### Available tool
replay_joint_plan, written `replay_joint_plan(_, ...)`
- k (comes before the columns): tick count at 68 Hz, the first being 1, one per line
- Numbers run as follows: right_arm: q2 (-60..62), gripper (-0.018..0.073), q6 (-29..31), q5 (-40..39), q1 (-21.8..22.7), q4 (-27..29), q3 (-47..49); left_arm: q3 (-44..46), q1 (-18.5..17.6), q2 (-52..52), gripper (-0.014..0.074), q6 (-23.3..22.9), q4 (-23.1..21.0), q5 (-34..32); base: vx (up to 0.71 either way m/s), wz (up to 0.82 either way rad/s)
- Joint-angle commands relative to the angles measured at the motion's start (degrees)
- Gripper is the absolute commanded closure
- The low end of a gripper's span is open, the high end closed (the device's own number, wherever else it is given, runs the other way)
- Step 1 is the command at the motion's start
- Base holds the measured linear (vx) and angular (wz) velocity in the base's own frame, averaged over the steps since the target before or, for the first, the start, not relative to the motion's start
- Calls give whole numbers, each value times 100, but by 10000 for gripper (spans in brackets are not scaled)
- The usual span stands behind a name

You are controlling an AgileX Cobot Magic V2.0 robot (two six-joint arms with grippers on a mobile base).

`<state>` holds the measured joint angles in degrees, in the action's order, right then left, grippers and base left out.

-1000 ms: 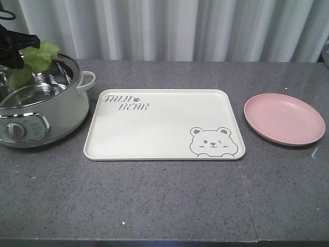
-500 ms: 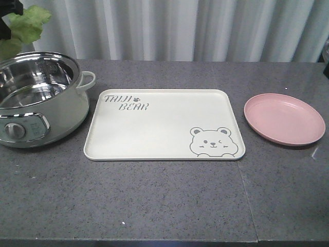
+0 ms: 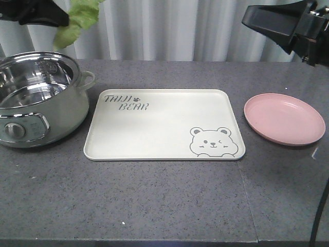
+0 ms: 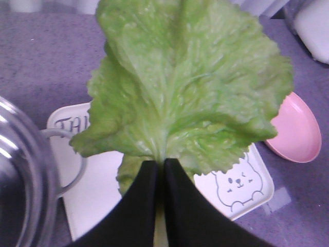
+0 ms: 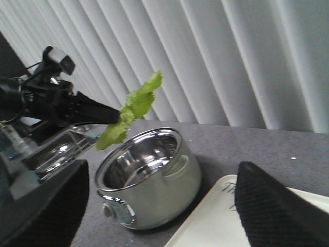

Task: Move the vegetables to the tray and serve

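Observation:
The vegetables are one green ruffled lettuce leaf (image 3: 77, 20) hanging high above the pot's right side, left of the tray. My left gripper (image 4: 163, 167) is shut on the leaf's pale stem; the leaf (image 4: 190, 77) spreads out beyond the fingertips. The cream tray (image 3: 154, 128) with the bear drawing lies flat at the table's middle with nothing on it. My right gripper (image 3: 247, 18) hovers high at the back right, above the pink plate. In the right wrist view its fingers (image 5: 272, 206) stand wide apart, open and holding nothing.
A steel-lined electric pot (image 3: 36, 98) stands at the left, its handle close to the tray's left edge. A round pink plate (image 3: 284, 118) sits right of the tray. Pleated curtains hang behind the table.
My left gripper has lifted the leaf up out of the pot and carried it right. The right arm has come into view at the top right.

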<state>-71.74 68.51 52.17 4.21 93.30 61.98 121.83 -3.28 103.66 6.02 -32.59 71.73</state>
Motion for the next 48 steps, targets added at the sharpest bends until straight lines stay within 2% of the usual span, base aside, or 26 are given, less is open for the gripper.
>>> replay_joint_plan(1, -193, -1, 370, 616, 35, 701, 301, 178, -366, -317, 604, 109, -319, -462, 0, 0)
replay_joint_plan(17, -681, -1, 681, 830, 35, 919, 439, 178, -1203, -289, 604, 141, -307, -776, 0, 0)
replay_joint_plan(29, -942, -1, 735, 905, -1, 919, 720, 178, -1644, -95, 604, 167, -309, -1001, 0, 0)
replay_joint_plan(38, -1154, -1, 931, 628, -353, 919, 991, 178, -1888, 114, 604, 172, -306, -1241, 0, 0)
replay_joint_plan(48, -1341, -1, 1074, -165, -812, 919, 1144, 178, -1961, 217, 604, 179, -294, -1436, 0, 0)
